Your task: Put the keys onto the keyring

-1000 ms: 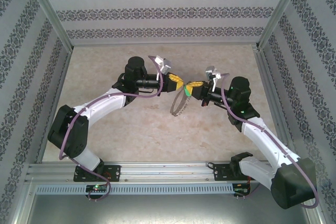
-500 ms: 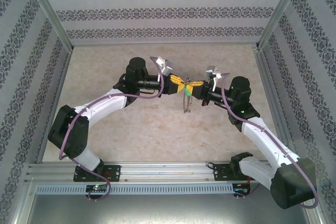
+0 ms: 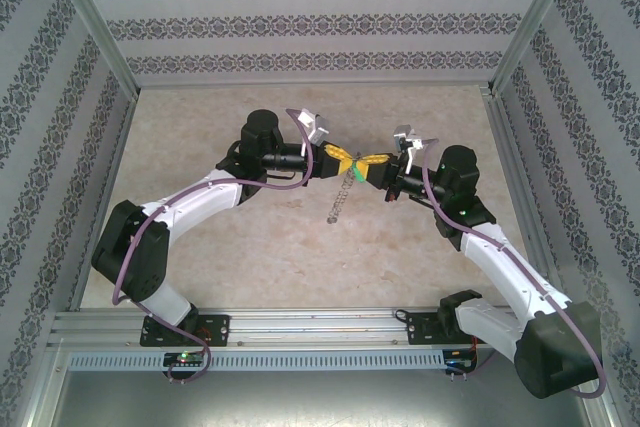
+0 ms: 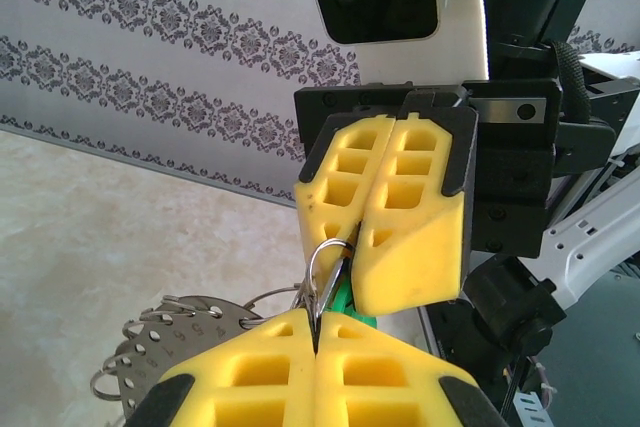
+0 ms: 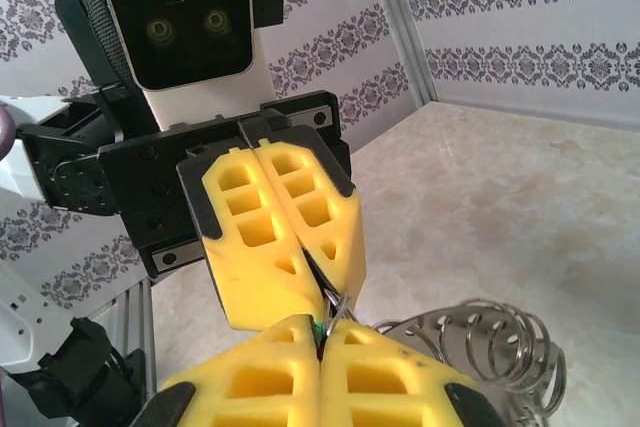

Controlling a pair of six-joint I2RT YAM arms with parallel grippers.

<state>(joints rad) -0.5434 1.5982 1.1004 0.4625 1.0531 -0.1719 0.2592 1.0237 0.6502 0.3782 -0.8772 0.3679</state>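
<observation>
My left gripper [image 3: 344, 157] and right gripper [image 3: 364, 162] meet tip to tip above the middle of the table. Both are shut. In the left wrist view a thin metal loop of the keyring [image 4: 322, 265] runs into the seam of my left gripper [image 4: 318, 325], with the right gripper [image 4: 352, 247] just above it. The keys [image 4: 350, 303] show as a green sliver between the two sets of fingers. In the right wrist view that green key [image 5: 320, 330] sits pinched in my right gripper [image 5: 322, 333]. The rest of the keyring [image 3: 342, 199] hangs below the tips.
A beige stone-patterned table top [image 3: 300, 247] lies under the arms. Patterned walls [image 3: 300, 17] and aluminium posts close off the back and both sides. A metal rail [image 3: 300, 327] runs along the near edge by the arm bases.
The hanging keyring has swung: it showed as a broad hoop a second ago, then edge-on, and now dangles down-left. Both grippers stay tip to tip in nearly the same place.
</observation>
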